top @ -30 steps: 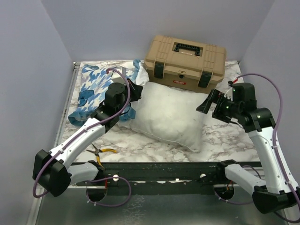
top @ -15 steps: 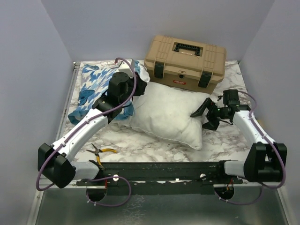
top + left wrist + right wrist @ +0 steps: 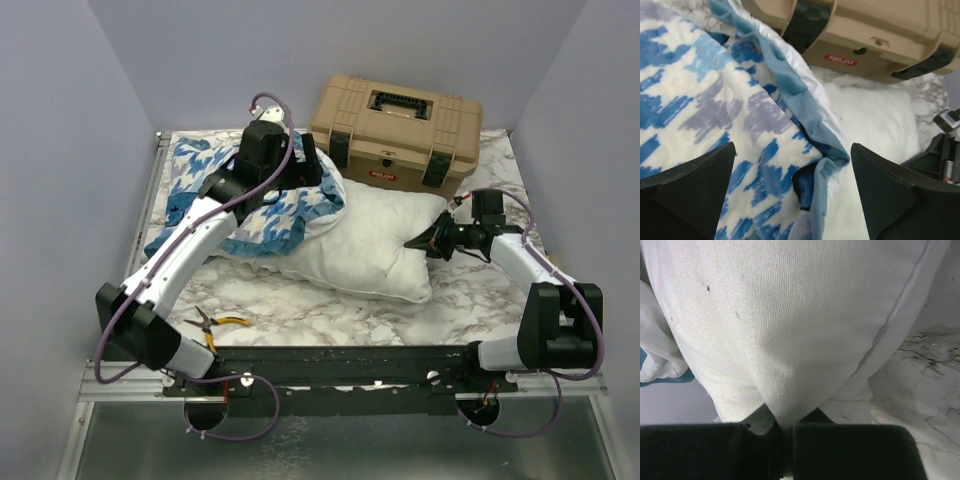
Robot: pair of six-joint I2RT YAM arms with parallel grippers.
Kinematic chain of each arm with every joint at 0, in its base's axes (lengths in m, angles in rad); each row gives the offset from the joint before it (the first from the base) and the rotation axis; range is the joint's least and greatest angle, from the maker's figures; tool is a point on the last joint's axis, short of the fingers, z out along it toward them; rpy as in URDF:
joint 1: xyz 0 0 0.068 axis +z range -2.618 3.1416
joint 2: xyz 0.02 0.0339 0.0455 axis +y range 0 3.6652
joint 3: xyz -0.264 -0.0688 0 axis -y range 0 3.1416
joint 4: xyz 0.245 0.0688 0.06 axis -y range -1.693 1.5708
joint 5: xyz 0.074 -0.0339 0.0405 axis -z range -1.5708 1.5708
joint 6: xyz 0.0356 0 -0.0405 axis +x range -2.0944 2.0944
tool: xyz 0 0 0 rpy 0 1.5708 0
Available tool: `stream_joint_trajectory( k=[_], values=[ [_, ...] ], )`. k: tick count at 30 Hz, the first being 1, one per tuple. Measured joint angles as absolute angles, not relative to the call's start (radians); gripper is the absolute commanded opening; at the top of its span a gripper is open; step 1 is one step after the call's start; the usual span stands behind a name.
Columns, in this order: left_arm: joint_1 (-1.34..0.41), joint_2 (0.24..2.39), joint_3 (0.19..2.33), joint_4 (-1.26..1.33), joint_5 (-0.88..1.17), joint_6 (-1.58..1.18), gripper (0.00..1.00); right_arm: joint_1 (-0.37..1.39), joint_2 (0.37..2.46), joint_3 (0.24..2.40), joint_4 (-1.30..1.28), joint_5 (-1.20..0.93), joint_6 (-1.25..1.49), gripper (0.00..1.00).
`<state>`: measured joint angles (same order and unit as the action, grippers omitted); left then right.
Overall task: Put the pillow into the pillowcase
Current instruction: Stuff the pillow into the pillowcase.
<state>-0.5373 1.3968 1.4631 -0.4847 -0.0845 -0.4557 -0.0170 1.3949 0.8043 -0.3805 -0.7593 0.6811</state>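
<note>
L gripper [image 3: 308, 168] spread wide, hovers over pillowcase [image 3: 265, 215], which is draped over left end of pillow [image 3: 375, 250]. R gripper [image 3: 782, 427] pinches fabric at pillow's right edge. Pillow lies mid-table [image 3: 470, 290], just in front of toolbox [image 3: 395, 125].

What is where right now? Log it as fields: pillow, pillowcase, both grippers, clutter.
pillow: plump, white, stuffed fabric, lying flat, mostly uncovered
pillowcase: blue-and-cream houndstooth fabric case, draped over pillow's left end
left gripper: open, over the pillowcase
right gripper: shut on pillow's right edge
clutter: tan plastic toolbox behind; yellow-handled pliers in front
</note>
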Motion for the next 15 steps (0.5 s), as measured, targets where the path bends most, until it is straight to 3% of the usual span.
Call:
stream_joint_trajectory(
  k=[10,13,15],
  values=[
    [-0.559,1.716,1.626,-0.64,0.019,-0.522,0.98,-0.017,1.38,0.795,-0.385,-0.761,0.63,0.0],
    [-0.578,1.775,1.682,-0.648,0.026,-0.545,0.9,-0.017,1.38,0.796,-0.386,-0.761,0.622,0.0],
    [-0.595,1.823,1.723,-0.658,0.023,-0.558,0.76,-0.017,1.38,0.796,-0.387,-0.761,0.616,0.0]
  ],
)
